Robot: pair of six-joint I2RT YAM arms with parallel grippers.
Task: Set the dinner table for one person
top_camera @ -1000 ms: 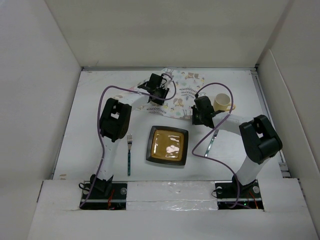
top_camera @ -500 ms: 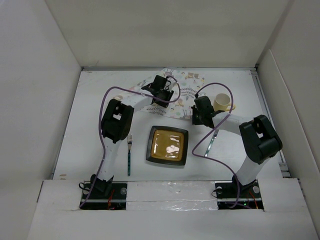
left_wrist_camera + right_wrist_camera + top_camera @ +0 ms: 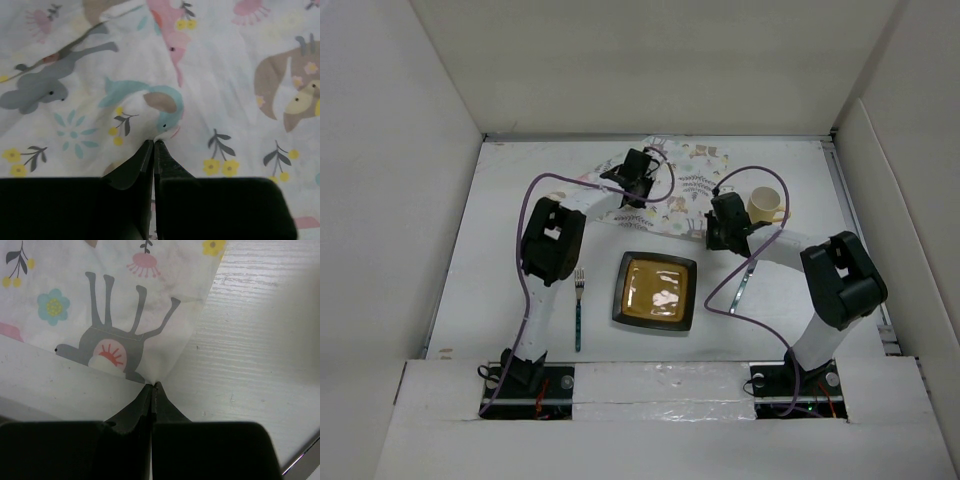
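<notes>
White and matte, the dinner table (image 3: 490,235) fills the walled floor of the overhead view, from the arm bases out to the back panel. The animal-printed placemat (image 3: 692,172) lies rumpled on it at the far middle. The left gripper (image 3: 154,146) has its jaws pressed together on a small fold of cloth by the dolphin print. The right gripper (image 3: 153,386) is likewise pinched tight on the mat's corner, with bare tabletop beside it. The step in hand looks to be spreading or shifting the mat. To do it well, both arms should travel together at one pace and keep the cloth lightly taut between the two pinches. They should stay low enough that the fabric slides instead of billowing. The right arm needs care, since the cream cup (image 3: 763,205) stands just beside it and the mat's edge could catch it. The dark square plate (image 3: 656,291) sits near the front middle, off the mat, so the cloth must not ride up over its rim. By count there is one placemat, one plate, one cup, one teal-handled fork (image 3: 578,305) left of the plate, and one knife (image 3: 743,288) to its right.
</notes>
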